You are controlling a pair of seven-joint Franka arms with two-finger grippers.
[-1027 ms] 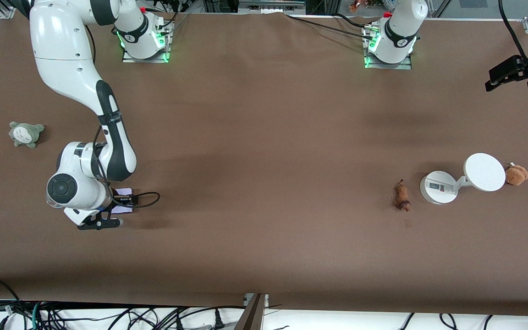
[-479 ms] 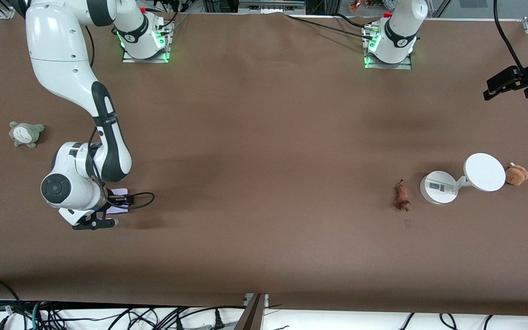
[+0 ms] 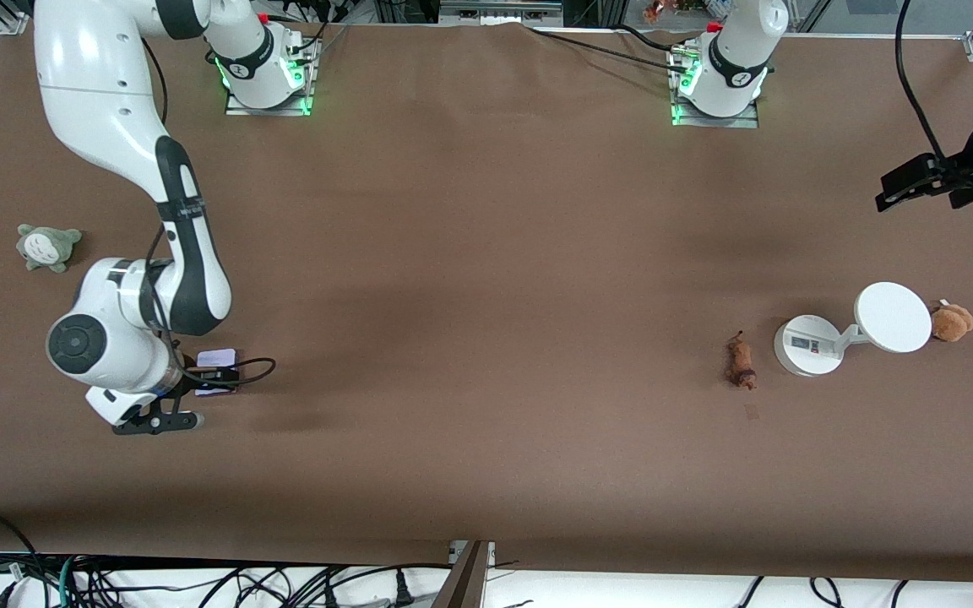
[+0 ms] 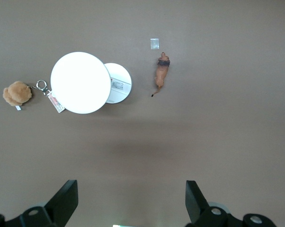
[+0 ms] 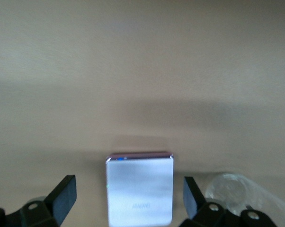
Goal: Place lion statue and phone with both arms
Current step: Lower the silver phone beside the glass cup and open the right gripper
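Note:
The phone (image 3: 217,359), a pale lavender slab, lies flat on the table toward the right arm's end. My right gripper (image 3: 157,420) hovers over it and is open. In the right wrist view the phone (image 5: 139,189) shows between the spread fingers of that gripper (image 5: 128,189), not gripped. The lion statue (image 3: 740,361), small and orange-brown, lies on the table beside the white stand. My left gripper (image 3: 917,181) is open and empty, high over the left arm's end of the table. Its wrist view shows the open gripper (image 4: 130,189) and the lion (image 4: 161,75) far below.
A white round-based stand with a disc (image 3: 894,317) stands beside the lion; it also shows in the left wrist view (image 4: 81,82). A brown plush toy (image 3: 951,322) lies just past the disc's outer side. A grey-green plush toy (image 3: 47,247) lies farther from the camera than the phone.
The right arm has shifted toward its end of the table and the camera, uncovering more of the phone. The left gripper has moved closer to over the stand.

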